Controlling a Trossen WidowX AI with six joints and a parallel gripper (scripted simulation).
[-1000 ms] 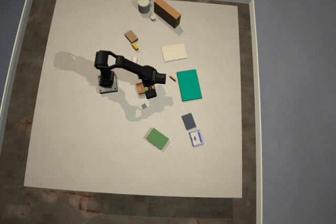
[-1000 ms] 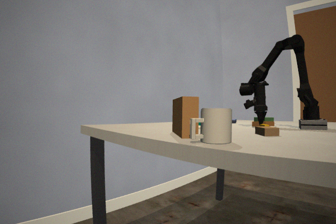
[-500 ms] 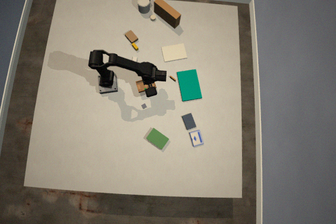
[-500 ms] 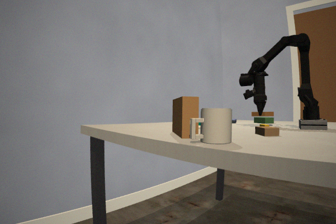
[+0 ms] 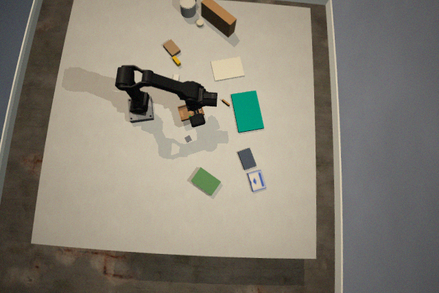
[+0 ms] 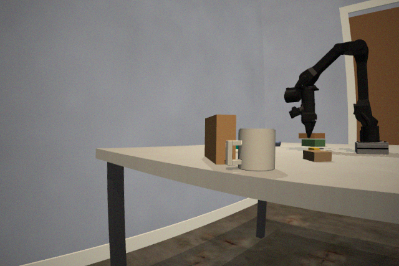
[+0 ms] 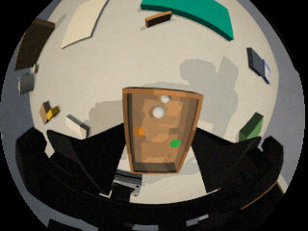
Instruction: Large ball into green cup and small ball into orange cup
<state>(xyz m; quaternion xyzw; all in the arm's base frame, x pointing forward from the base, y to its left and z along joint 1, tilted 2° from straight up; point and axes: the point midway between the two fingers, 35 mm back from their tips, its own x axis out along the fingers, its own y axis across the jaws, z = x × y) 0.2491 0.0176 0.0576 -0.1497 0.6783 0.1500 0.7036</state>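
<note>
The wooden puzzle (image 7: 161,130) is a flat wooden tray held between my gripper's fingers, lifted above the table. In the wrist view a large white ball (image 7: 158,112) and a small white ball (image 7: 166,99) lie near its far end. The orange cup (image 7: 141,133) is at the tray's left and the green cup (image 7: 175,144) at its right; both look empty. In the top view the puzzle (image 5: 189,112) shows partly under the gripper (image 5: 195,116). In the exterior view the puzzle (image 6: 311,135) hangs level at the fingertips (image 6: 309,134), above the table.
A teal board (image 5: 247,110), cream board (image 5: 227,68), green block (image 5: 205,180), grey block (image 5: 246,158), blue-white card (image 5: 256,180), small stick (image 5: 225,102), small grey square (image 5: 187,138), brown block (image 5: 171,47), yellow piece (image 5: 175,60), mug (image 5: 187,6) and tall brown box (image 5: 218,15) lie around.
</note>
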